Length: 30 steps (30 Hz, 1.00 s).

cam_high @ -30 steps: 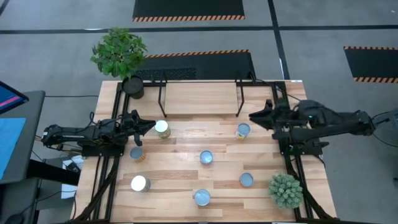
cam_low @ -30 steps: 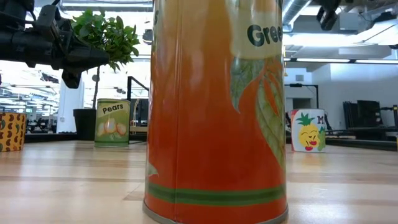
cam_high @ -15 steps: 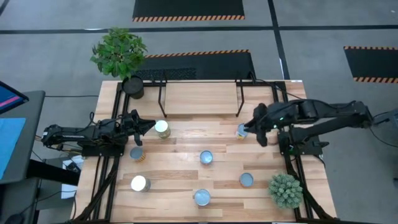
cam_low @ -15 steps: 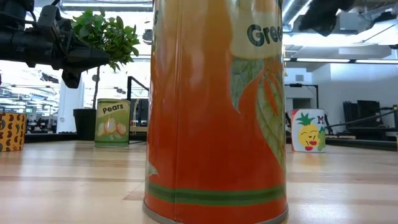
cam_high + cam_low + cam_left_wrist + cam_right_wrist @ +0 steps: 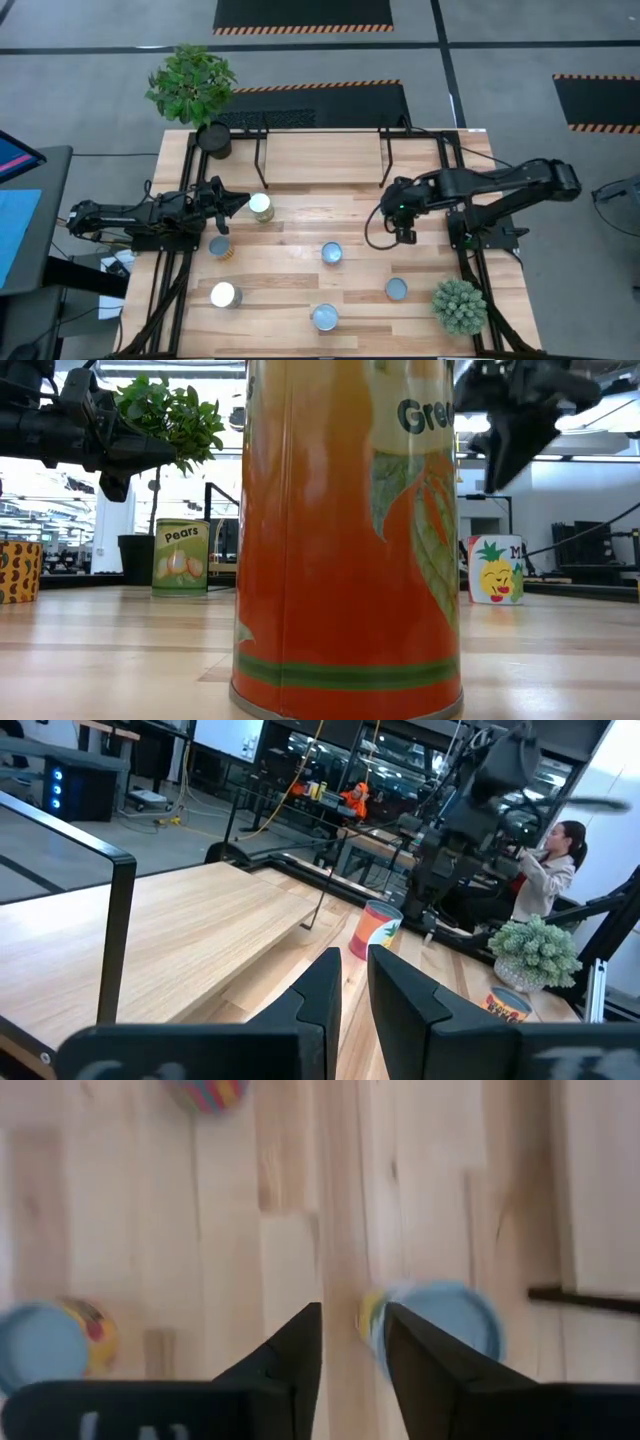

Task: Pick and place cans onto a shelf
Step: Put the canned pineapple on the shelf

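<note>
Cans with pale blue-white round tops stand scattered over the light wooden table, none on the low black-framed shelf with its light board at the far edge. The right gripper hangs pointing down over the pale-topped can with a yellow label, its fingers slightly parted and not around it. The left gripper waits just beside the silvery-topped can, fingers nearly together, holding nothing.

This is a robotics lab in an open industrial hall: a grey floor with hazard-striped mats at 12 o'clock, a test table on black frames, more rigs and a person behind.
</note>
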Motion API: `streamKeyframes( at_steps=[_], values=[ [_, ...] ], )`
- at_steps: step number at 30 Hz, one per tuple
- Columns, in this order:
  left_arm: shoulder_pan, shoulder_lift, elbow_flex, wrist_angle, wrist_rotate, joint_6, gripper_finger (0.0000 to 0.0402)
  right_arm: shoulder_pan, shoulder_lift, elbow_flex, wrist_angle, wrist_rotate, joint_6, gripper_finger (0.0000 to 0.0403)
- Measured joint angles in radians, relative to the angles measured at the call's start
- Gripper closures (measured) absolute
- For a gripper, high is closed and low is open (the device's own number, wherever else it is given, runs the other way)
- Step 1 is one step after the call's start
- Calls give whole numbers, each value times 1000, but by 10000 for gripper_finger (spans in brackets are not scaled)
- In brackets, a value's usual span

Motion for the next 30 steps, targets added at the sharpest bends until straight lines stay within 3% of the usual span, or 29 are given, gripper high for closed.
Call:
streamKeyframes(
  at_steps=[9, 18, 23, 30],
  values=[
    [0, 0, 0, 0, 0, 7, 358, -66, 143, 0, -33, 25, -1, 209],
    [0, 0, 0, 0, 0, 7, 358, -93, 265, 6, -34, 33, 22, 205],
    [0, 0, 0, 0, 0, 7, 358, -81, 286, 6, -34, 38, 103, 246],
    [0, 0, 0, 0, 0, 7, 358, -45, 254, 3, -23, 35, 241, 362]
  ],
)
